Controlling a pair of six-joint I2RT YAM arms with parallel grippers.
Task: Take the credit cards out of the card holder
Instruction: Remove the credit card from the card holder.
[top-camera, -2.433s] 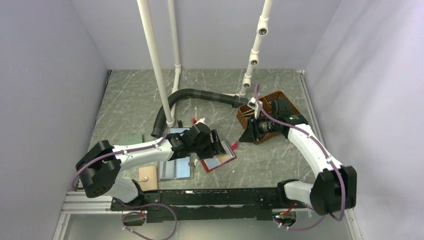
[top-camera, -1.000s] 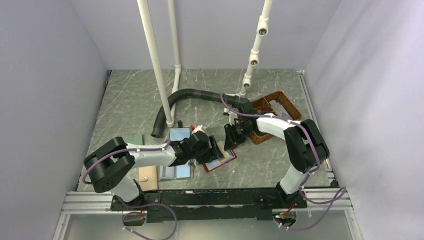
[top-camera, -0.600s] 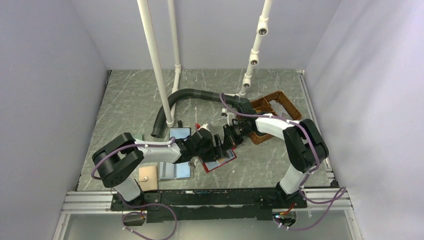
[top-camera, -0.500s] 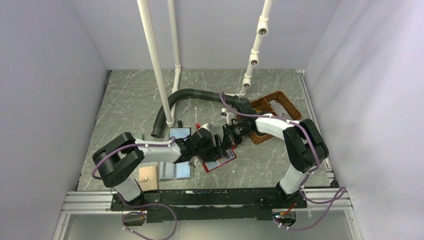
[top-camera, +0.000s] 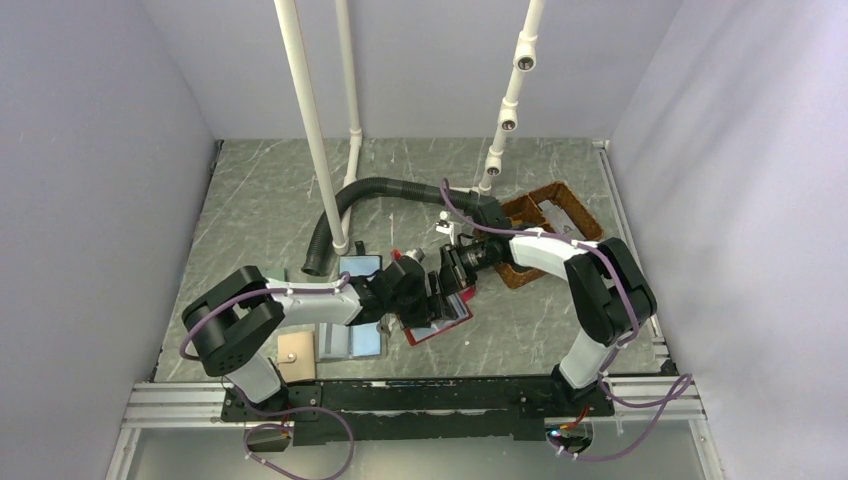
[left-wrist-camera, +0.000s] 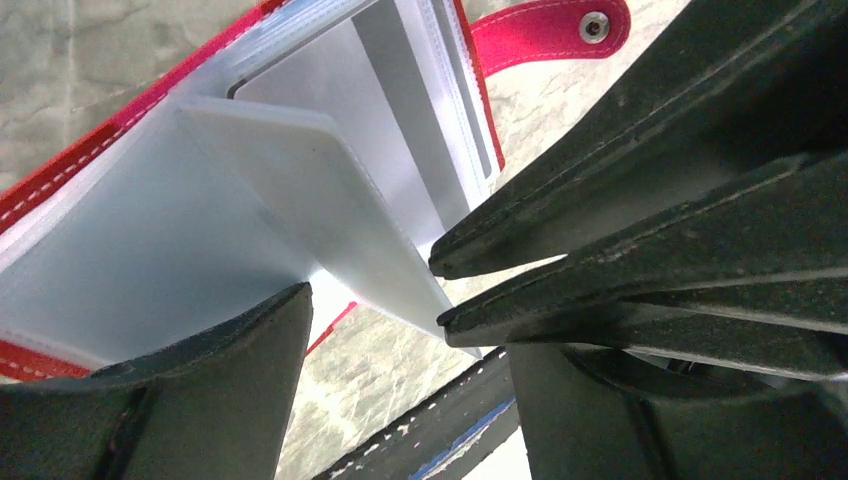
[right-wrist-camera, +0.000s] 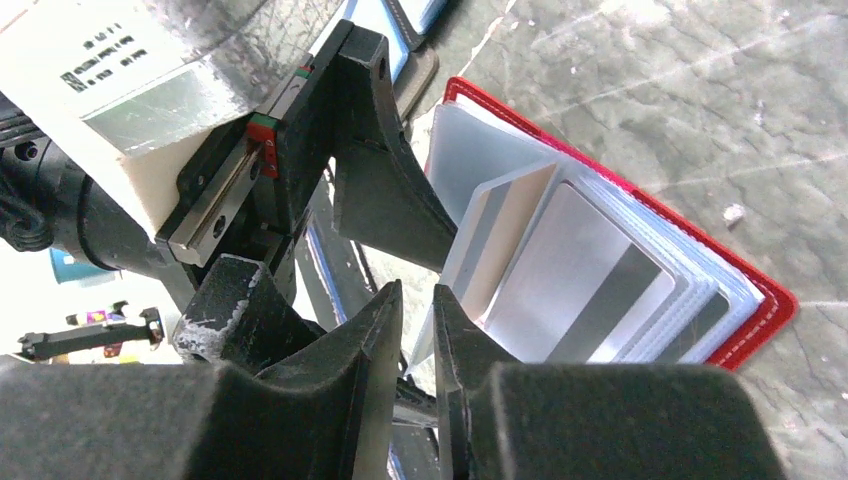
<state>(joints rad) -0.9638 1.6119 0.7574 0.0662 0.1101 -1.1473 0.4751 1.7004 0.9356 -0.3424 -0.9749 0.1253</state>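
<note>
Both arms meet over the middle of the counter (top-camera: 270, 200). The left arm (top-camera: 300, 298) lies low and stretched rightward; the left hand (top-camera: 433, 297) is spread wide, one finger down on the open red card holder (right-wrist-camera: 778, 303), which lies flat there. The right arm (top-camera: 545, 250) doubles back from its elbow, forearm pointing left, the right hand (right-wrist-camera: 417, 290) tipped down at the holder's leaves. Its fingers stand almost together at the edge of a lifted pale leaf; whether they actually pinch it, I cannot tell. The credit cards (right-wrist-camera: 570, 280) sit fanned in their sleeves.
</note>
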